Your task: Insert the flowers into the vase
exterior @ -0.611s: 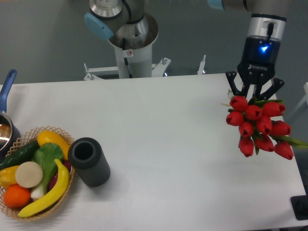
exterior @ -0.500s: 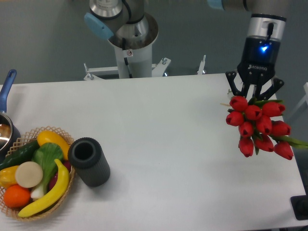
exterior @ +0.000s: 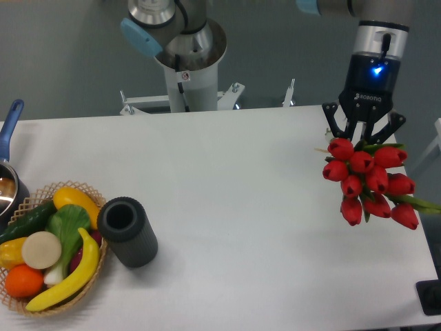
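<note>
The flowers (exterior: 369, 181), a bunch of red closed tulip buds with green leaves, hang at the far right over the table. My gripper (exterior: 364, 132) stands right above them and is shut on their stems, which the buds hide. The vase (exterior: 127, 232), a dark grey cylinder with a round open mouth, stands upright at the front left, far from the gripper, right beside the wicker basket.
A wicker basket (exterior: 83, 292) of yellow, green and orange produce sits at the front left corner. A blue-handled metal pot (exterior: 8, 172) is at the left edge. The robot's base (exterior: 186, 65) stands behind the table. The table's right edge (exterior: 426, 238) runs close under the flowers.
The flowers and gripper have stayed where they were. Nothing else has moved either.
</note>
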